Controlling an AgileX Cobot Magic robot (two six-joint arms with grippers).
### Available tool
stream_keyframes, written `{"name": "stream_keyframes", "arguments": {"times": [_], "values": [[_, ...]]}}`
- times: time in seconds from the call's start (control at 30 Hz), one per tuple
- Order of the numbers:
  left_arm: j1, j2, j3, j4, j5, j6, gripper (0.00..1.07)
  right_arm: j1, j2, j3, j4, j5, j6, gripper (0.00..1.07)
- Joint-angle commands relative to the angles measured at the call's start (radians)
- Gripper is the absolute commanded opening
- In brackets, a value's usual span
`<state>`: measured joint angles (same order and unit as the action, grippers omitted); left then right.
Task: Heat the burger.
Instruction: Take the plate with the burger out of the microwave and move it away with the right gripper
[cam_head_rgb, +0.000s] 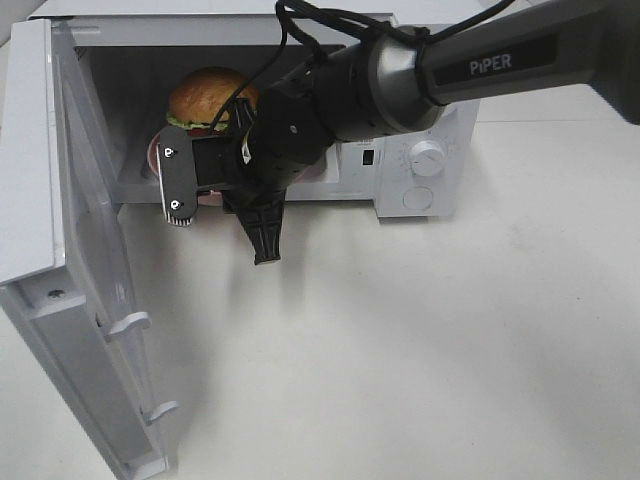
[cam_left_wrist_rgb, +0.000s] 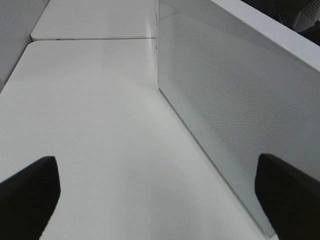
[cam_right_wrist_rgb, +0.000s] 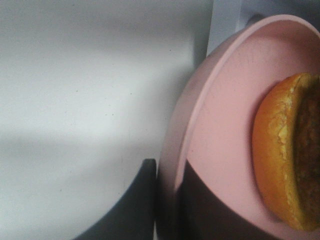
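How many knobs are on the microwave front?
2: upper knob and lower knob, both on the microwave panel, right of the arm. Others may be hidden behind it.

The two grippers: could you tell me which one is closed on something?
The right gripper: its jaws pinch the pink plate's rim, whereas the left gripper stands wide open and empty.

Burger (cam_head_rgb: 208, 98) on plate (cam_right_wrist_rgb: 220, 130), inside microwave (cam_head_rgb: 440, 130), door (cam_head_rgb: 95, 270) at left
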<state>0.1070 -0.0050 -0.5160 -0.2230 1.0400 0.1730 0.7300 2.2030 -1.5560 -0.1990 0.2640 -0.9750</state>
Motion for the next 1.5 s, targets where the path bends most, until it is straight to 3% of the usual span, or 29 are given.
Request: {"name": "stream_keyframes", "arguments": {"times": [0.03,0.8,1.5], "values": [[0.003,-0.021,0.001,-0.007,0.0,0.001,0.98,0.002,-0.064,0.049,-0.043,-0.098,-0.024,0.0],[0.003,-0.021,0.001,-0.007,0.0,0.001,0.98,0.002,-0.315,0.46,-0.045,-0.338,-0.041,0.0],[0.003,-0.021,0.001,-0.007,0.0,0.001,0.98,0.017,-0.531,0.697,-0.06,-0.387,-0.04,0.0]]}}
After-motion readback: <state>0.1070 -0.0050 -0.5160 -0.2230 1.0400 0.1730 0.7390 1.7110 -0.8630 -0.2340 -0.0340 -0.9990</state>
